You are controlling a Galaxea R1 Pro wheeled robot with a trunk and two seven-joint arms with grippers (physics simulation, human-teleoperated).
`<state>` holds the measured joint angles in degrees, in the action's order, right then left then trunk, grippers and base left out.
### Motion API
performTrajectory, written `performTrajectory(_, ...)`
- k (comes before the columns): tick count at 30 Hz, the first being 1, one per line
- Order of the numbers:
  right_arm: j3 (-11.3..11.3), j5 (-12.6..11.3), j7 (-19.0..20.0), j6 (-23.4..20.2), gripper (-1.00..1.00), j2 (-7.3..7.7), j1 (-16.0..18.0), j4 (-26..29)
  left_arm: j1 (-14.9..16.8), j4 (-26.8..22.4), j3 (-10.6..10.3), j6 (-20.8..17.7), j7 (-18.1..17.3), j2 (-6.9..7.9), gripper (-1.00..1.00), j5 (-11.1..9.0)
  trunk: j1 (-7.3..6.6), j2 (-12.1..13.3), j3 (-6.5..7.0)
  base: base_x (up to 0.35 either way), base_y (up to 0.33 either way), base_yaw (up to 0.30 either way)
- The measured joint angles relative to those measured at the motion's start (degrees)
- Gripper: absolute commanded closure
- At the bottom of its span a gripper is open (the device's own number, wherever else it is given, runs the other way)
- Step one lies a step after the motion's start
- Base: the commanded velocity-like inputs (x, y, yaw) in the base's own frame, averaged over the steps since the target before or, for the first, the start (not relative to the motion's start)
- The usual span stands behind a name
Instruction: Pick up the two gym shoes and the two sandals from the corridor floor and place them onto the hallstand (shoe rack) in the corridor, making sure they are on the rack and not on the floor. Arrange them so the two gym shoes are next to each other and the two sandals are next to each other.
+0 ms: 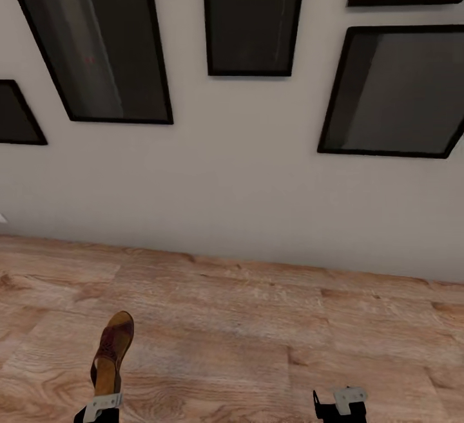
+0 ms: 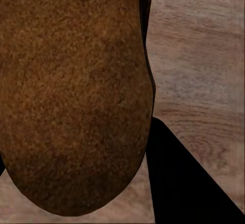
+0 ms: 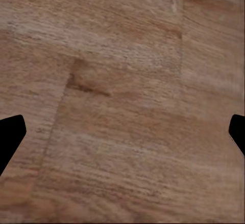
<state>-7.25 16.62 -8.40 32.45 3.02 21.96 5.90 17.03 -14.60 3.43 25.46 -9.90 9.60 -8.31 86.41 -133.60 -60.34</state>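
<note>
Sandal (image 1: 111, 357) rides pinched at its heel end in the left pincer (image 1: 102, 404), toe pointing at the wall (image 1: 245, 185), above the corridor floor (image 1: 258, 346). Right pincer (image 1: 341, 402) is spread, holding nothing. Hallstand unseen: keep the grip firm and turn slowly until it appears.

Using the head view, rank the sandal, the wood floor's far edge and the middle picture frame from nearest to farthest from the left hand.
1. Sandal, in the left hand.
2. Floor's far edge, ahead at the wall's foot.
3. Middle picture frame, high on the wall.
</note>
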Motion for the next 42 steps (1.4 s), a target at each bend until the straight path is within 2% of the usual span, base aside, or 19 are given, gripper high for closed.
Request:
performTrajectory(30, 0.00, 0.00, -0.01, 0.01, -1.00, -0.01, -0.01, -0.02, 0.00, 0.00, -0.02, 0.00, 0.00, -0.01, 1.00, 0.15, 0.00, 0.00, 0.00, 0.000, -0.261, -0.300)
performTrajectory(42, 0.00, 0.00, -0.01, 0.01, -1.00, -0.01, -0.01, -0.02, 0.00, 0.00, -0.03, 0.00, 0.00, -0.01, 1.00, 0.17, -0.01, 0.00, 0.00, 0.099, -0.268, -0.300)
